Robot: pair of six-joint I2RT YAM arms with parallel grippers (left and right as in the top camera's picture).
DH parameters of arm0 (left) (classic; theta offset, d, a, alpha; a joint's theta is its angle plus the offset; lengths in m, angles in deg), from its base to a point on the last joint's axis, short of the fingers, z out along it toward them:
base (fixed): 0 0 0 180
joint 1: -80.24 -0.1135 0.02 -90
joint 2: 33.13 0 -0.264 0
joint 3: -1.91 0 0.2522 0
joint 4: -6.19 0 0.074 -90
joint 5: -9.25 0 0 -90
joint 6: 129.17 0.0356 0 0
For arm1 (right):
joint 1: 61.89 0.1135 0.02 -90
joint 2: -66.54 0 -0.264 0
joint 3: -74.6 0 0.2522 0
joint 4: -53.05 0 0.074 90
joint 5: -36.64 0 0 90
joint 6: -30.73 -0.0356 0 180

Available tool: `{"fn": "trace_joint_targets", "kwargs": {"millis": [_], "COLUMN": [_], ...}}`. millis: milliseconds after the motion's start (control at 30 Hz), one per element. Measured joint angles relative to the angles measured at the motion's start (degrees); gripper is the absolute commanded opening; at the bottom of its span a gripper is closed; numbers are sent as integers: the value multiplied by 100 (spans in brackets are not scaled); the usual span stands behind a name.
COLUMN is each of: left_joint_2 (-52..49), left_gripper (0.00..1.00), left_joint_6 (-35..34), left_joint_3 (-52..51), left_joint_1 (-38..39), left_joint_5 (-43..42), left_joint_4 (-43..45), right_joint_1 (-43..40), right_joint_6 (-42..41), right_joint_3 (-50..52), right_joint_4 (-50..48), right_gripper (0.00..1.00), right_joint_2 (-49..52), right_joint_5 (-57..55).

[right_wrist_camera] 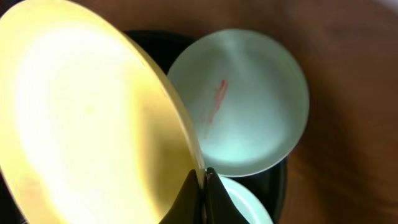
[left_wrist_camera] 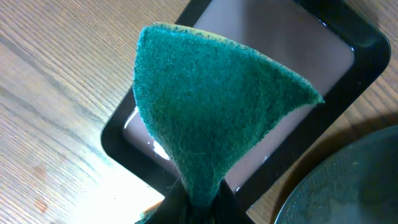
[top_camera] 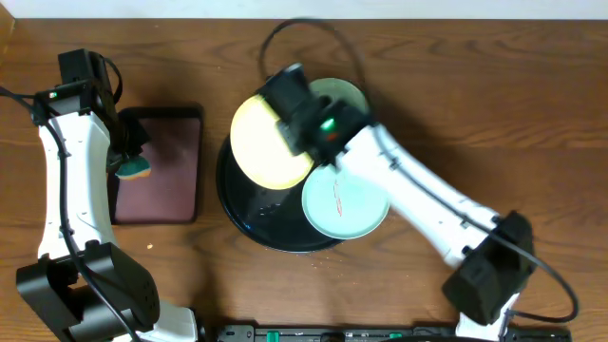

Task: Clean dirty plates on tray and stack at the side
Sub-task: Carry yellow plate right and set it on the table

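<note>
1. Your right gripper (right_wrist_camera: 202, 186): clamped on the yellow plate (right_wrist_camera: 93, 124) at its rim, plate tilted over the black tray (top_camera: 252, 226).
2. Your left gripper (left_wrist_camera: 191, 205): pinching a green sponge (left_wrist_camera: 211, 106) above the maroon tray (top_camera: 166, 171).
3. Two mint plates (top_camera: 344, 201) (top_camera: 348, 93): on the black tray.

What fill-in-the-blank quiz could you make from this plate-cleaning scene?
The plate clamped in the right gripper is pale ___. The left gripper holds a ___ sponge above the maroon rectangular tray. ___ mint plates lie on the round black tray.
Missing words: yellow; green; two.
</note>
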Motion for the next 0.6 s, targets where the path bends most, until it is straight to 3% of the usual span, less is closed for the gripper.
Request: {"fn": "trace_joint_targets", "kwargs": {"millis": [233, 433, 600], "left_joint_2": [0, 0, 0], "left_gripper": [8, 7, 8], "left_joint_6": [0, 0, 0], "left_joint_3": [-2, -46, -46], "left_joint_1": [0, 0, 0], "left_joint_5": [0, 0, 0], "left_joint_4": [-2, 4, 7], "right_joint_1": [-2026, -3705, -4927], "right_joint_6": [-33, -61, -50], "right_joint_3": [0, 0, 254], "right_joint_4": [533, 1198, 1172], "right_gripper": [1, 1, 1], "right_joint_2": [-522, -625, -557], "right_joint_5": [1812, 2184, 2236]}}
